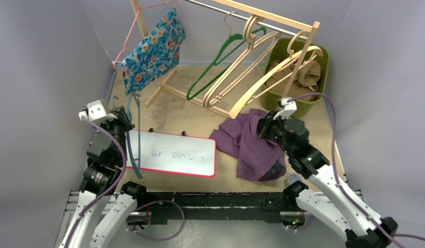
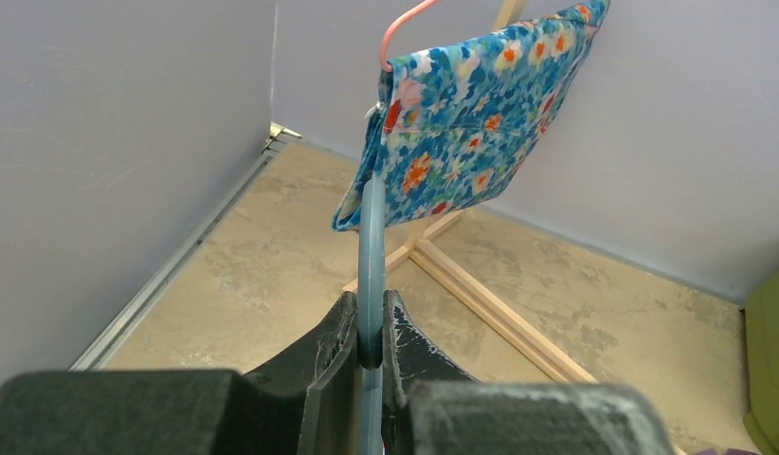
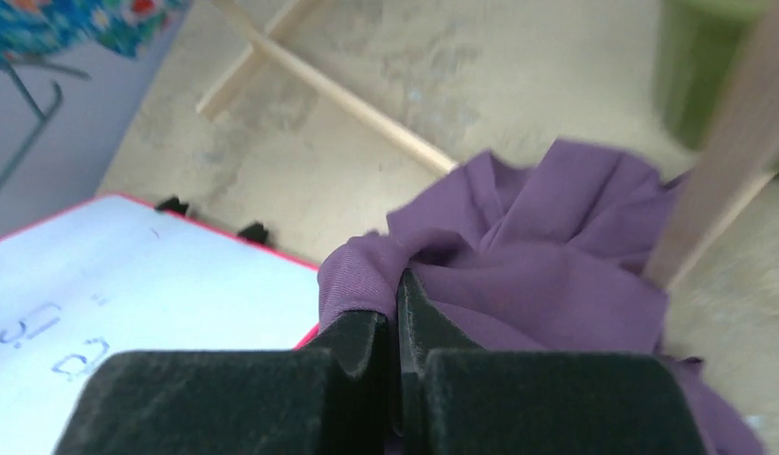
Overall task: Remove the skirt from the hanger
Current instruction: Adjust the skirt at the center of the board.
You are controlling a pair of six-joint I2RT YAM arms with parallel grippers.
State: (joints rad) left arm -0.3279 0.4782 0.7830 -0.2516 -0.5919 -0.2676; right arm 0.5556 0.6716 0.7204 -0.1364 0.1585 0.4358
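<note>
Left tool [image 2: 370, 318] is pressed on a bare blue hanger [image 2: 371, 237]. Right tool [image 3: 398, 318] pinches the purple skirt [image 3: 556, 275], heaped on the counter [image 1: 190, 111] well apart from it. Lifting could snag cloth on the wooden bar [image 3: 717, 180] beside it; open room lies over the whiteboard [image 1: 174, 152]

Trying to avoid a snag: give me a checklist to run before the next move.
1. Left tool shut on teal hanger: ok.
2. Right tool shut on purple skirt: ok.
3. Purple skirt off the teal hanger: ok, they are apart in the top view.
4. Teal hanger clear of floral garment: cannot tell; its rod reaches the hem in the left wrist view.
5. Wooden hanger tip clear of purple skirt: cannot tell.
</note>
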